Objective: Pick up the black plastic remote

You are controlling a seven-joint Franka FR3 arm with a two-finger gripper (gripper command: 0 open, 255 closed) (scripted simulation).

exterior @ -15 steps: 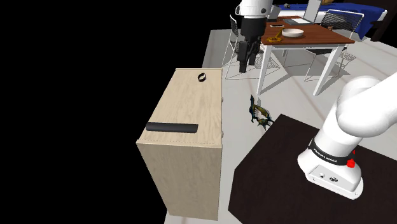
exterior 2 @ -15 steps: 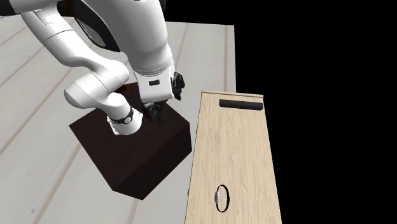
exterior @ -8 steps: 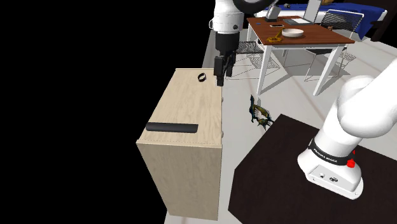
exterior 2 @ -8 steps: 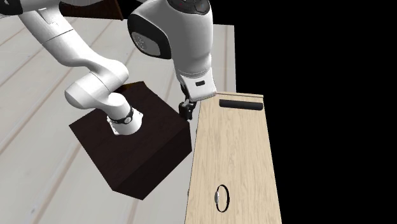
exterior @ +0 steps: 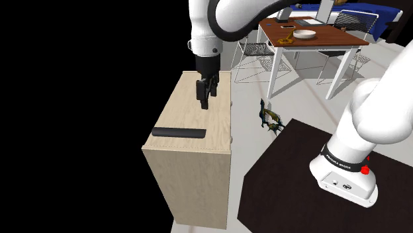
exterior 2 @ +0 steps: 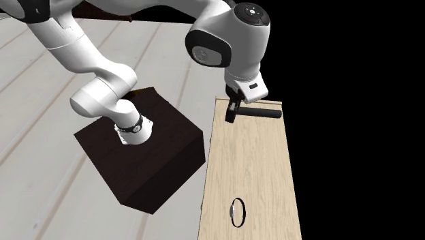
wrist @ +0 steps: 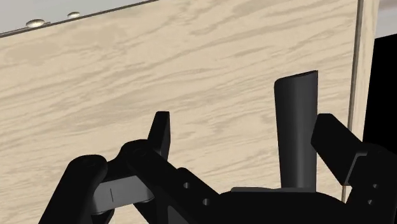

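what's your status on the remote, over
Fingers open, gripper over the wooden cabinet top. Black remote flat at the cabinet's end, untouched. Small ring at the other end, not in the way.

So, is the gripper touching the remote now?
Apart. The shoulder view shows bare cabinet top between the gripper and the remote.

pale wood-grain cabinet top (exterior: 180, 111) with black remote (exterior: 179, 132) and small ring (exterior 2: 238, 211)

Unreadable lettering on arm base (exterior: 339, 162)
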